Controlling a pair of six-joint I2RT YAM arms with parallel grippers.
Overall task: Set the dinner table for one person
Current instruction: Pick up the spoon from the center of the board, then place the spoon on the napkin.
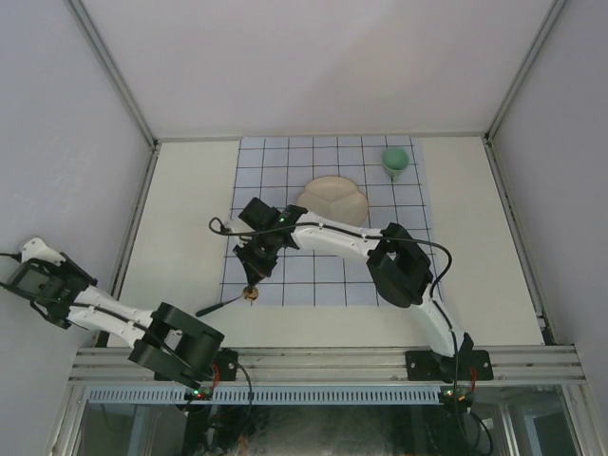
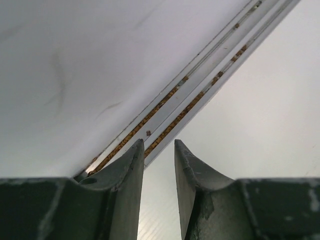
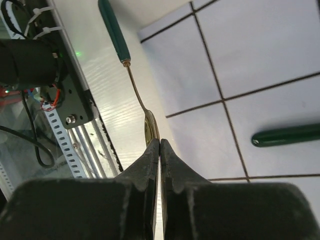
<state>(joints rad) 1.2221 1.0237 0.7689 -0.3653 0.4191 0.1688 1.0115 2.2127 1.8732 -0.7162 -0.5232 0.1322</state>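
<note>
The dinner table (image 1: 190, 218) is a cream-white surface with a pale-blue grid cloth (image 1: 399, 285) on it. My right gripper (image 1: 253, 277) reaches over the cloth's front left corner. In the right wrist view it (image 3: 159, 141) is shut on the gold bowl of a spoon (image 3: 114, 32), whose green handle points away over the table (image 3: 112, 107). From above, the spoon (image 1: 220, 304) slants toward the front edge. A cream plate (image 1: 332, 199) and a green cup (image 1: 396, 161) stand on the cloth. My left gripper (image 2: 159, 144) is open and holds nothing, drawn back at the far left (image 1: 28, 280).
A second green handle (image 3: 287, 135) lies on the cloth just right of my right fingers. The metal frame rail (image 1: 323, 361) runs along the front edge. White walls close in the left, back and right sides.
</note>
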